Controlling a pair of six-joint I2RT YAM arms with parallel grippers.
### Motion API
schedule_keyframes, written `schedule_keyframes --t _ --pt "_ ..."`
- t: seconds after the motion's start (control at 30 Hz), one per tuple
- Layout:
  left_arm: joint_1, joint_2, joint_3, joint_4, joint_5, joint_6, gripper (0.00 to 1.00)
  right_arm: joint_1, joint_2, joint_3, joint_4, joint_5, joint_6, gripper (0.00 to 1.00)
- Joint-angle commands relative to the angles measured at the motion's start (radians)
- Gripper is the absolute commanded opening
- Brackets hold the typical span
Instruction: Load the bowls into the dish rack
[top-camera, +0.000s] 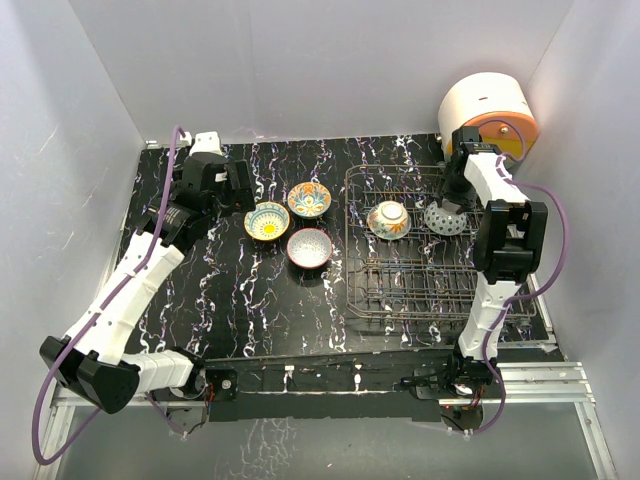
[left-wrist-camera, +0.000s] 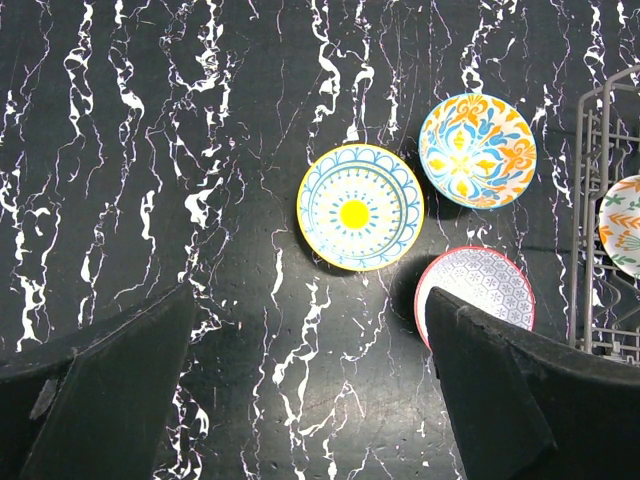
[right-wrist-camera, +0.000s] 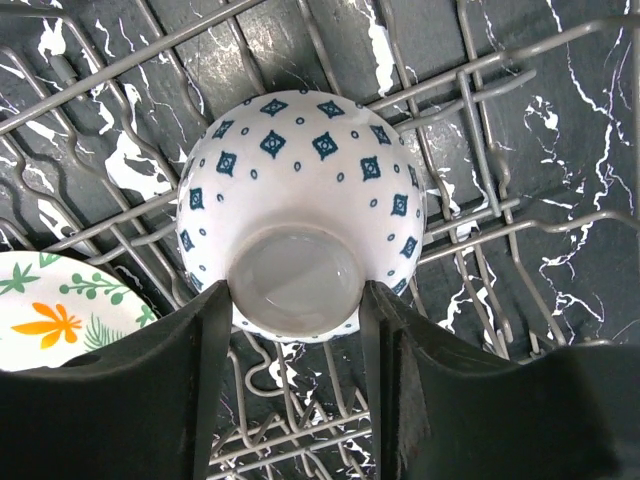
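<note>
Three bowls sit upright on the black marble table: a yellow-centred bowl (top-camera: 266, 221) (left-wrist-camera: 360, 207), an orange floral bowl (top-camera: 309, 199) (left-wrist-camera: 477, 150) and a pink-rimmed grey bowl (top-camera: 310, 247) (left-wrist-camera: 485, 290). My left gripper (top-camera: 235, 187) (left-wrist-camera: 308, 295) is open and empty, above the table just left of them. In the dish rack (top-camera: 400, 290) (right-wrist-camera: 480, 130) a leaf-patterned bowl (top-camera: 389, 219) (right-wrist-camera: 50, 310) leans at the back. Beside it an upside-down white bowl with blue diamonds (top-camera: 445, 218) (right-wrist-camera: 300, 190) rests on the wires. My right gripper (top-camera: 452, 200) (right-wrist-camera: 295, 300) grips its foot ring from both sides.
A round white-and-orange appliance (top-camera: 487, 115) stands at the back right corner, behind the rack. White walls enclose the table on the left, back and right. The rack's left edge shows in the left wrist view (left-wrist-camera: 590, 200). The rack's near rows hold no bowls.
</note>
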Motion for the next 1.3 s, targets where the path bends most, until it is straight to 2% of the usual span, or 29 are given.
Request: schedule_keyframes --t 0.0,0.27,0.97,1.27 --pt "-0.001 -0.018 0.005 0.007 -0.016 0.016 0.97 -0.009 -0.002 -0.034 0.035 0.055 0.002 0.35" --pt "-0.002 -0.020 0.006 0.009 -0.011 0.014 0.97 -0.009 -0.044 -0.013 0.043 0.050 -0.010 0.08" --pt "-0.002 -0.006 0.016 0.012 -0.006 0.005 0.97 0.027 -0.080 0.113 0.107 -0.128 0.025 0.08" --pt "-0.001 -0.013 0.022 0.003 -0.013 0.009 0.97 0.069 -0.047 0.115 0.154 -0.028 0.062 0.08"
